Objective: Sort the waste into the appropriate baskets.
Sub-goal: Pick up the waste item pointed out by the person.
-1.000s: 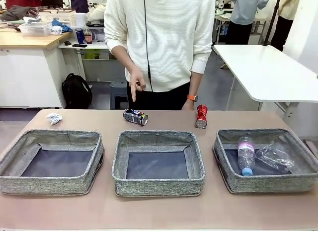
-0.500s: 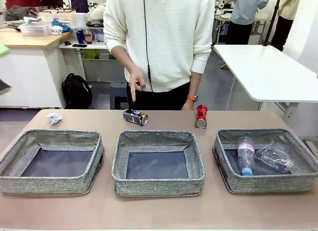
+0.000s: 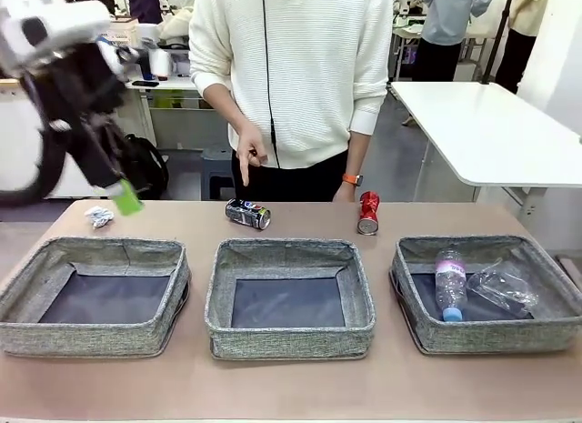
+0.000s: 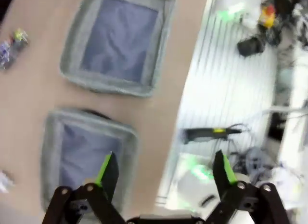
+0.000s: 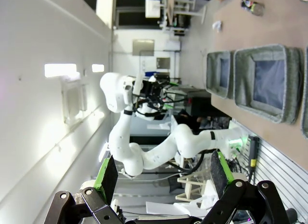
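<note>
Left arm [image 3: 64, 68] comes in blurred at far left, above the table [image 3: 291, 387] corner. Left gripper [image 4: 164, 168] has its jaws wide apart with nothing between them. One green pad [image 3: 127, 199] hangs high above the table, clear of the wad [image 3: 99, 216]. In the left wrist view two baskets lie below it, blurred. Right gripper [image 5: 161, 172] is off the table, turned sideways toward the other arm, jaws wide and holding nothing.

Three baskets stand in a row on the near half. Left basket [image 3: 27, 276] and middle basket [image 3: 286, 250] show bare dark bottoms. Right basket [image 3: 482, 337] holds the bottle [image 3: 449, 285], lying cap toward the camera, and the film [image 3: 503, 285] just beside it.

Still on the table behind the baskets: the wad at far left, the dark can [image 3: 248, 214] on its side behind the middle basket, and the red can [image 3: 368, 213], which looks tipped over.

A person stands at the far edge. One hand [image 3: 250, 153] points down above the dark can, and the other hand [image 3: 344, 193] is beside the red can.
</note>
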`<state>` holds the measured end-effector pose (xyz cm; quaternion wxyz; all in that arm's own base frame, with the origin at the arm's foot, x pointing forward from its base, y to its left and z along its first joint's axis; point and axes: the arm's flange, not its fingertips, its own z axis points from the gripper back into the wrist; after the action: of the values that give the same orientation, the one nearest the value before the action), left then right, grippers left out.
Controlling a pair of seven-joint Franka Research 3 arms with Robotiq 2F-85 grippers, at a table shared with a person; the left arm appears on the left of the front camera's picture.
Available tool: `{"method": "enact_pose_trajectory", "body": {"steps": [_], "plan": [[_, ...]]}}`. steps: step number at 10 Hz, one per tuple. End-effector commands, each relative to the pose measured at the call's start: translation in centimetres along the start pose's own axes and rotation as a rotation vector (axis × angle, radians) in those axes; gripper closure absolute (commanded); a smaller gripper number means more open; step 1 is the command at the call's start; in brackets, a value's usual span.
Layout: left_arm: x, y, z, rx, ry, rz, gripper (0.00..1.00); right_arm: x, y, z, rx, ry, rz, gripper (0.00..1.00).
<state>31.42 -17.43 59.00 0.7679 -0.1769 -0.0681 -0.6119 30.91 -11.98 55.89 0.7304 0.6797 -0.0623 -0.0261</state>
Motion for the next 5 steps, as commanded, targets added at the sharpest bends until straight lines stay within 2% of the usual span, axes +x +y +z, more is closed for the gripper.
{"method": "enact_pose_trajectory", "body": {"steps": [1,2,4,5], "plan": [[1.9,0.3,-3.2,0.189,-0.209,-0.836,0.00,-0.3,0.0,0.1,-0.010,0.009,0.015,0.00],[3.1,0.6,-3.8,0.194,-0.209,-0.943,0.00,-0.3,0.0,0.1,-0.010,0.009,0.015,0.00],[5.0,3.4,-4.5,0.298,-0.160,-1.047,0.00,-0.3,0.0,0.1,-0.010,0.009,0.015,0.00],[6.0,5.7,-4.7,0.310,-0.127,-1.020,0.00,-0.3,0.0,0.1,-0.010,0.009,0.015,0.00]]}}
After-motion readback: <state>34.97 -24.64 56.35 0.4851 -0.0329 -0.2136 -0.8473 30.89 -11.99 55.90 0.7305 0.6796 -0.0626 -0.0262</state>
